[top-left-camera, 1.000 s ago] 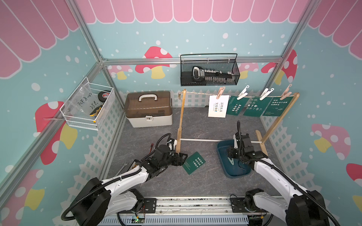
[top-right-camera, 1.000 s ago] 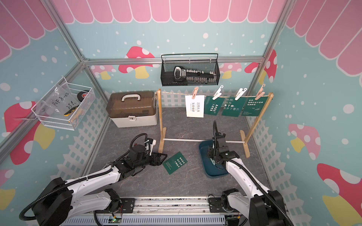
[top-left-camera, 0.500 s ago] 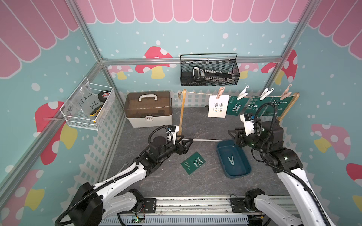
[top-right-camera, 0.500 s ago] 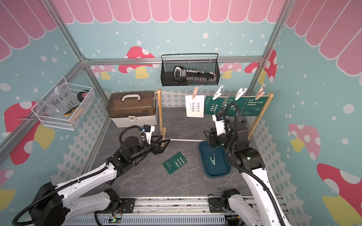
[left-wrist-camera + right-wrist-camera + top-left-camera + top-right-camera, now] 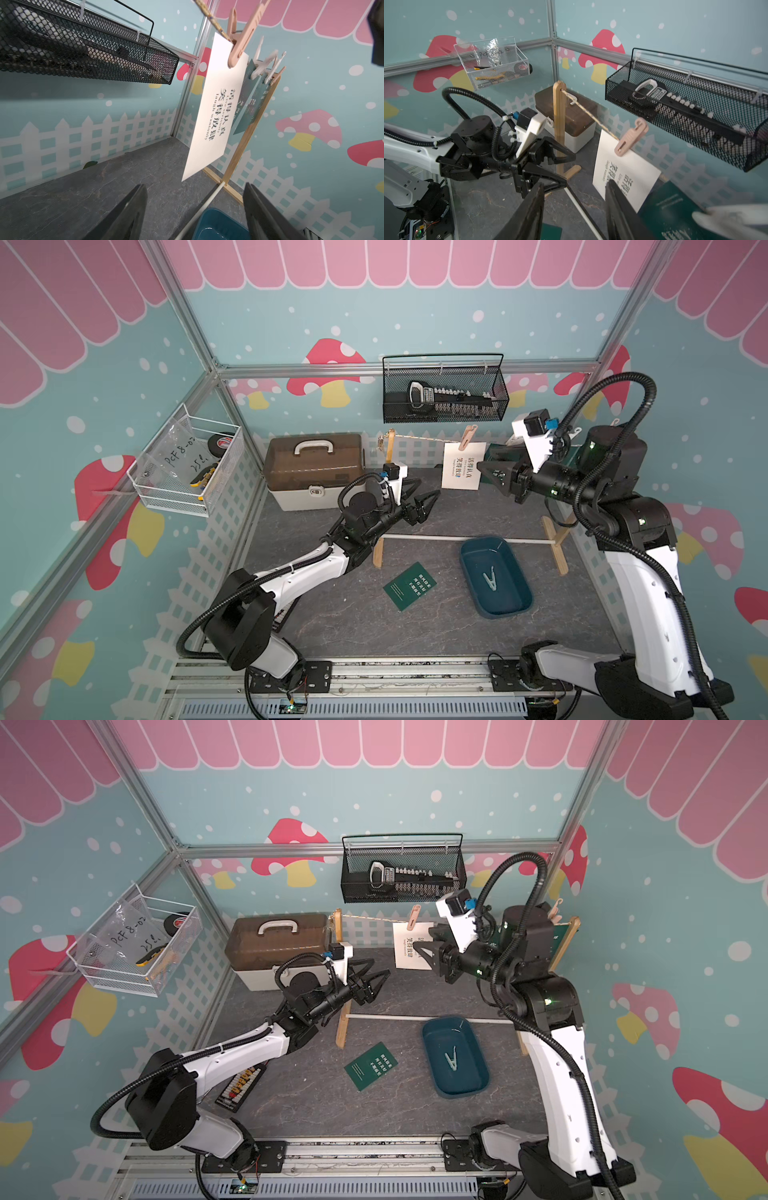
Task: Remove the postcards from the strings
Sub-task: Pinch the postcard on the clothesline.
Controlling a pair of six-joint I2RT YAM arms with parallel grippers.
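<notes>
- Left hand (image 5: 427,502) wide, empty, in a top view; right hand (image 5: 487,466) half-open, empty, near white card (image 5: 462,466), probably going for its peg (image 5: 468,438).
- Green card (image 5: 409,586) lies flat on desk (image 5: 353,626).
- Left wrist: white card, black text, pegged to string (image 5: 209,18); green cards (image 5: 246,97) behind.
- Right wrist: fingers (image 5: 532,209) flank card's edge, contact unclear.

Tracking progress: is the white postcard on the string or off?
On. The white postcard hangs from the string, clamped by a pink clothespin.
</notes>
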